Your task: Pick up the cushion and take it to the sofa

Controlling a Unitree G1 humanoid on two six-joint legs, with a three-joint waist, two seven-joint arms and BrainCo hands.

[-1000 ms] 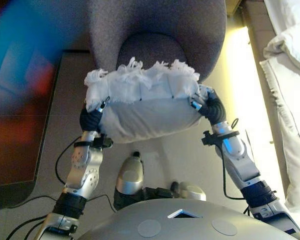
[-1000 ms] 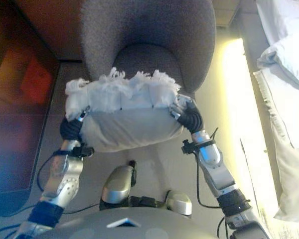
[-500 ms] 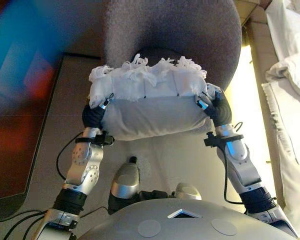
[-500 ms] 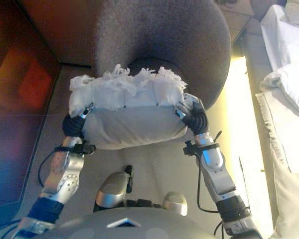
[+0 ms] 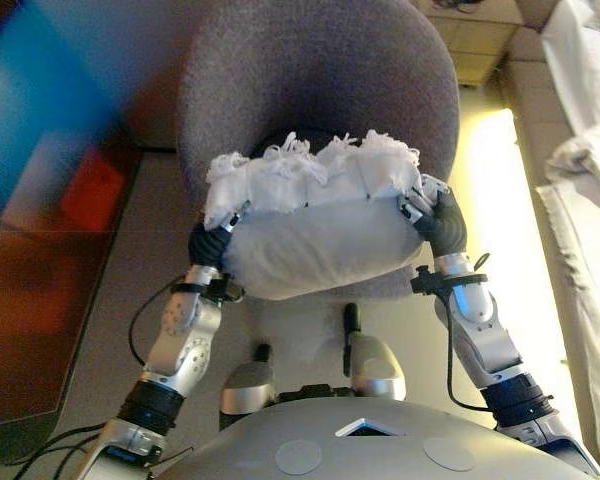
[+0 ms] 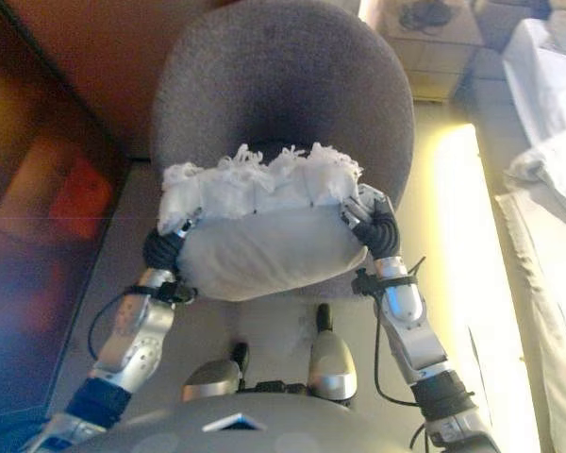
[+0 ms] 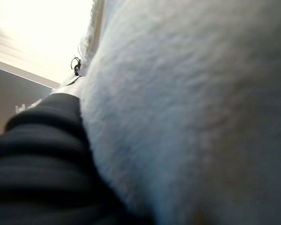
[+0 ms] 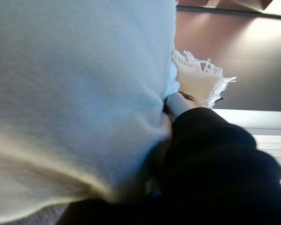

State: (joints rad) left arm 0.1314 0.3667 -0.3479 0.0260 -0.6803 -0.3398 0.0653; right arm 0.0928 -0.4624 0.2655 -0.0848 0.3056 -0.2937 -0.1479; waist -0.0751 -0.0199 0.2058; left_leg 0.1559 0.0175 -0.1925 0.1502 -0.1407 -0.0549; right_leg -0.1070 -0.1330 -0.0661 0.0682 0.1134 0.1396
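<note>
A white cushion (image 5: 315, 235) with a frayed fringe along its far edge hangs in the air between my two hands. My left hand (image 5: 210, 245) clasps its left end and my right hand (image 5: 442, 222) clasps its right end, a dark-tipped digit of each lying on top. The cushion hovers over the seat front of a round grey upholstered armchair (image 5: 315, 80) straight ahead. In the left wrist view the cushion (image 7: 187, 108) fills nearly everything beside the dark cover. The right wrist view shows the cushion (image 8: 75, 93) pressed against my right hand (image 8: 210, 154).
A dark reddish-brown cabinet (image 5: 40, 250) runs along the left. White bedding (image 5: 585, 160) lies at the right, beyond a brightly lit strip of floor (image 5: 500, 200). A light wooden unit (image 5: 475, 35) stands behind the armchair at the upper right.
The view has shifted and the armchair now shows whole. The cushion, held the same way in both hands, now sits further over the chair's seat.
</note>
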